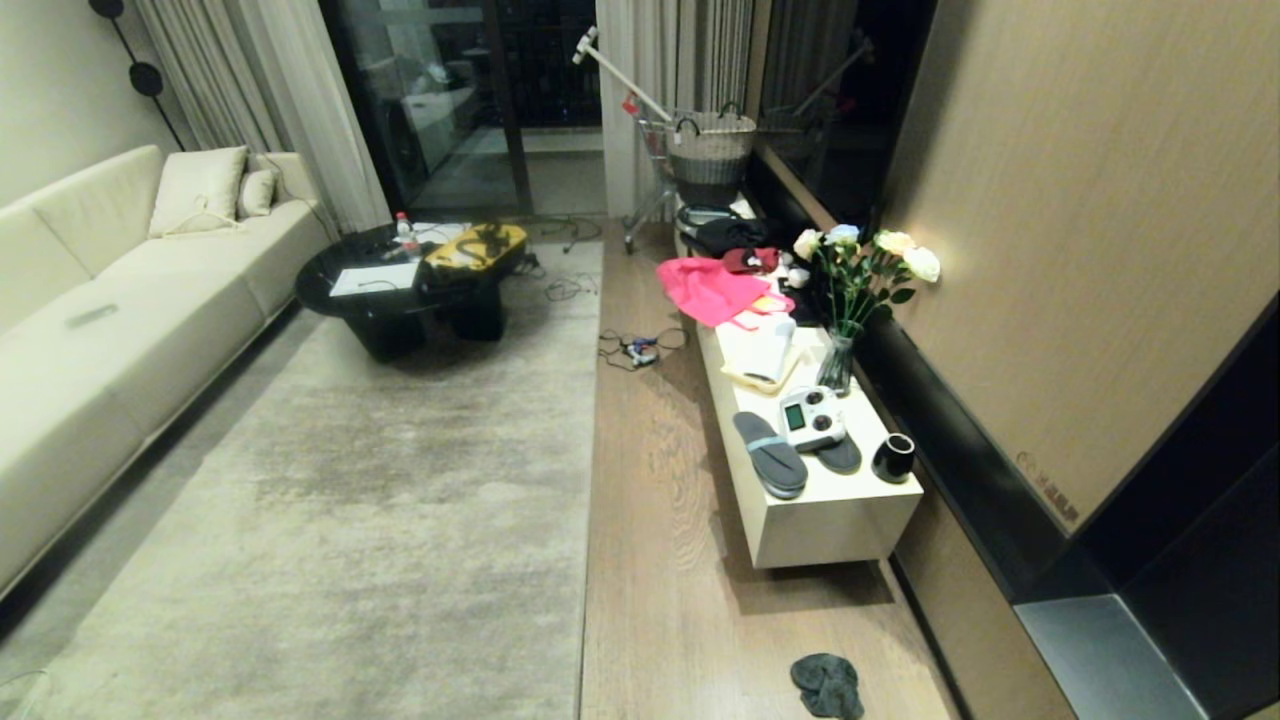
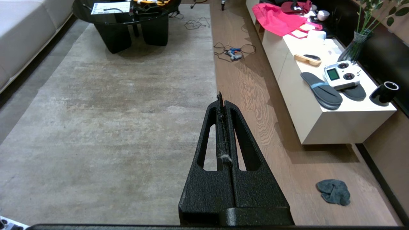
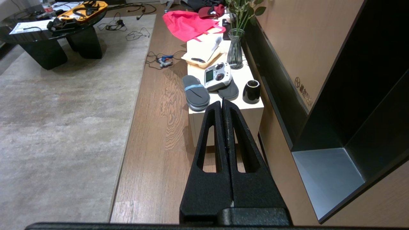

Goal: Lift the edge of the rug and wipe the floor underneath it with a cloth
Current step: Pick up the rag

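Note:
A pale grey-beige rug (image 1: pixel 400 480) lies flat on the left, its straight right edge running along the wood-plank floor (image 1: pixel 660 560). The dark grey-teal cloth (image 1: pixel 828 685) sits crumpled on the floor strip at the near right, in front of the low white bench. In the left wrist view the rug (image 2: pixel 111 111), the floor (image 2: pixel 265 127) and the cloth (image 2: pixel 334 191) all show. My left gripper (image 2: pixel 221 97) hangs high over the rug's edge, shut and empty, lint caught between its fingers. My right gripper (image 3: pixel 222 103) is shut and empty above the floor (image 3: pixel 153 134) near the bench. Neither arm appears in the head view.
A low white bench (image 1: pixel 820 500) carries slippers (image 1: pixel 770 455), a remote controller (image 1: pixel 812 418), a black cup (image 1: pixel 893 458), a vase of flowers and pink fabric (image 1: pixel 712 288). A black coffee table (image 1: pixel 410 290) stands on the rug's far end, a sofa (image 1: pixel 100 320) on the left, cables (image 1: pixel 635 348) on the floor.

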You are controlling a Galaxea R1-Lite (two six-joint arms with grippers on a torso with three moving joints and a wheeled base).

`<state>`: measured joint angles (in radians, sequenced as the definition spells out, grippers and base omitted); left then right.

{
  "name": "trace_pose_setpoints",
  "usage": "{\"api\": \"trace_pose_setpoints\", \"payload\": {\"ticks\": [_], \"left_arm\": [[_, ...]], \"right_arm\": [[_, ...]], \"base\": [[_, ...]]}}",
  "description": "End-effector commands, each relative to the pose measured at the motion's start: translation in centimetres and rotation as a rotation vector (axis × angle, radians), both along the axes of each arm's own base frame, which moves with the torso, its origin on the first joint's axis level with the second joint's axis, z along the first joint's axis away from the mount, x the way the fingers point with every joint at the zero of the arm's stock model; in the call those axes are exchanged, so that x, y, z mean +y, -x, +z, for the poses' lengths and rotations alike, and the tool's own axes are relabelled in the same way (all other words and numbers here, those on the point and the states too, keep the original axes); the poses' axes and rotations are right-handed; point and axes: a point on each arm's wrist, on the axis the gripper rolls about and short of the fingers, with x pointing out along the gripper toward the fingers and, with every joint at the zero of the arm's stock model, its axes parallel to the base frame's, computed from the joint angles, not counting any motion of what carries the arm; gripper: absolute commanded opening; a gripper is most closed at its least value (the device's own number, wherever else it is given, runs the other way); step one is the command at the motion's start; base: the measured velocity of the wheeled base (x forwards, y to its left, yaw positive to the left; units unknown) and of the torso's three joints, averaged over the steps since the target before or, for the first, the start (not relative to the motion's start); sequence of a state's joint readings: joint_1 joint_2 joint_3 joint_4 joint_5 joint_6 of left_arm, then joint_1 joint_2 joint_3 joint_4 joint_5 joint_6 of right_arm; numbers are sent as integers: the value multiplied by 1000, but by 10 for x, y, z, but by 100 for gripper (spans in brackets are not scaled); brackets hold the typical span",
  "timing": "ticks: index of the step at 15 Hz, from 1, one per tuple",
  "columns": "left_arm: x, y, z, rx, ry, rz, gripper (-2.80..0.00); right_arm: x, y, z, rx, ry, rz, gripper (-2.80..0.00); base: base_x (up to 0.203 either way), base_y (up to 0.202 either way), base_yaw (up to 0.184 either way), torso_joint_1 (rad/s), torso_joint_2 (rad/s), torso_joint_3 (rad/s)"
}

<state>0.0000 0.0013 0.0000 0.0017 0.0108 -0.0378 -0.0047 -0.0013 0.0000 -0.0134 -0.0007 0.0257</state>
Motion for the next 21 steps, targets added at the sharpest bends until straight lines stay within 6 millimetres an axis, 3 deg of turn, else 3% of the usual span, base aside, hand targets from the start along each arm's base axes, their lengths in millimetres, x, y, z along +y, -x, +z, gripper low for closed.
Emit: {"api": "trace_pose_setpoints", "payload": {"ticks": [1, 21], "left_arm": [[0, 0, 0, 0, 1, 0, -280], [0, 0, 0, 0, 1, 0, -280]], "right_arm": [[0, 0, 0, 1, 0, 1, -280], [0, 0, 0, 1, 0, 0, -280]], "base": [[0, 0, 0, 0, 0, 0], [0, 0, 0, 0, 0, 0]]}}
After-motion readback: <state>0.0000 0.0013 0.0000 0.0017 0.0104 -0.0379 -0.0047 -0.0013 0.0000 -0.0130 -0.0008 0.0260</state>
